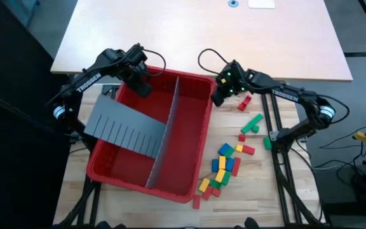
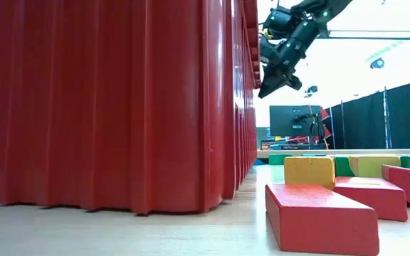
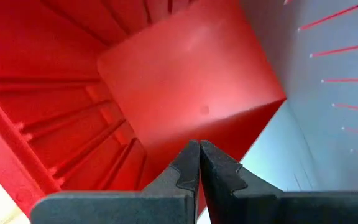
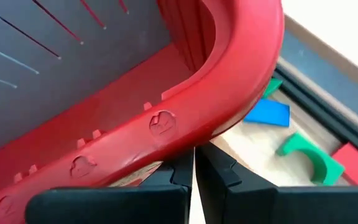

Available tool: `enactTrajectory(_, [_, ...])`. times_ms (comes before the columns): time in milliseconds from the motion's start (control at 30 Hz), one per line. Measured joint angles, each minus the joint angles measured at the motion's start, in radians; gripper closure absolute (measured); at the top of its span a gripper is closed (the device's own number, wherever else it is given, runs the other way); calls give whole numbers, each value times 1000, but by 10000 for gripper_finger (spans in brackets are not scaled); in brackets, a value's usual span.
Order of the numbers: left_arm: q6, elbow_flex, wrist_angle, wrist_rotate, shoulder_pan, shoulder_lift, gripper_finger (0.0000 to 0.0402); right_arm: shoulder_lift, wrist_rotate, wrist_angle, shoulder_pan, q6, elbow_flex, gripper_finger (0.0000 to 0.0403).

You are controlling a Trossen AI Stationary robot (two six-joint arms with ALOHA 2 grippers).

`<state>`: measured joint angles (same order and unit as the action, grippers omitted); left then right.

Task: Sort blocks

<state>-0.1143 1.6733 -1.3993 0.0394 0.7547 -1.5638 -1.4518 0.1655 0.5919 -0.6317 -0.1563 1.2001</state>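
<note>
Right gripper (image 1: 219, 95) is held clenched and empty at the far right corner of the big red plastic bin (image 1: 199, 162); left gripper (image 1: 142, 86), also clenched and empty, is parked over the bin's left compartment. The small red, green, blue and yellow rectangular blocks (image 1: 224, 166) are scattered on the table outside the bin's right wall, nearer the right arm. The closest red block (image 1: 244, 102) is seen just beside the right gripper, away from the bin.

Even, bright overhead light is falling on the worktop (image 1: 170, 32) in the high view, washing its far half pale, while the floor around it is staying dark. In the low view, the room beyond is glaring white behind the red bin (image 2: 119, 107), and the nearest red block (image 2: 319, 217) is looking soft. The bin's inner wall (image 3: 185, 81) is glowing saturated in the left wrist view. Blocks (image 4: 267, 113) in the right wrist view are appearing blurred.
</note>
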Motion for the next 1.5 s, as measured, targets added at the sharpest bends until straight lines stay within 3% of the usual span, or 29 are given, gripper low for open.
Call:
enactTrajectory(600, [37, 0, 64, 17, -1, 139, 402, -17, 3, 6, -52, 12, 162, 403])
enactTrajectory(767, [145, 0, -33, 106, -1, 201, 402, 19, 17, 37, -51, 34, 217, 403])
enactTrajectory(967, [164, 0, -177, 108, -1, 246, 402, 38, 154, 38, -43, 53, 317, 403])
enactTrajectory(1500, [-70, 0, -172, -77, 2, 395, 402, 37, 168, 90, -25, 64, 372, 403])
